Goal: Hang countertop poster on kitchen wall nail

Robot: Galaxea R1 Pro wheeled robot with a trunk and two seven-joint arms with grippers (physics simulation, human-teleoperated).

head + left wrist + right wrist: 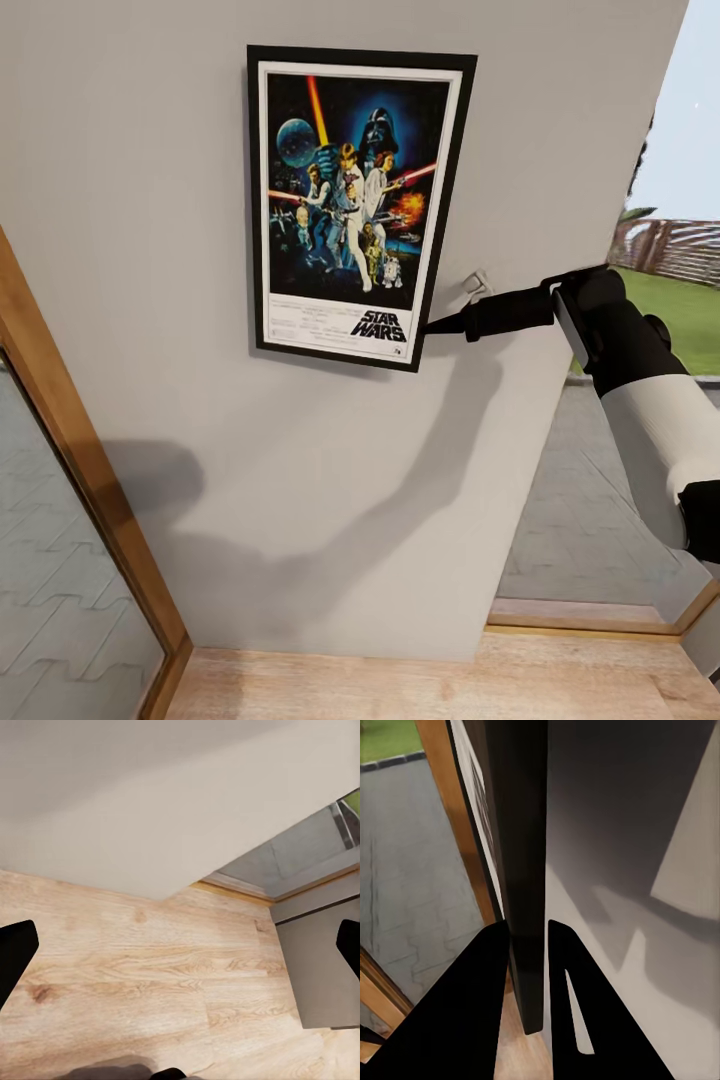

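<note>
The Star Wars poster, in its thin black frame, is held just off the pale wall, a little tilted. My right gripper reaches in from the right and is shut on the frame's lower right edge. In the right wrist view the two black fingers pinch the dark frame edge, with my right gripper clamped on it. A small pale wall nail sticks out just right of the poster, above the gripper. My left gripper hangs open over the wooden floor. The kitchen countertop is out of view.
A wood-framed glass pane stands at the left. The wall ends at a corner on the right, beside another window onto lawn and a fence. Light wooden floor runs below. A grey cabinet stands near the left gripper.
</note>
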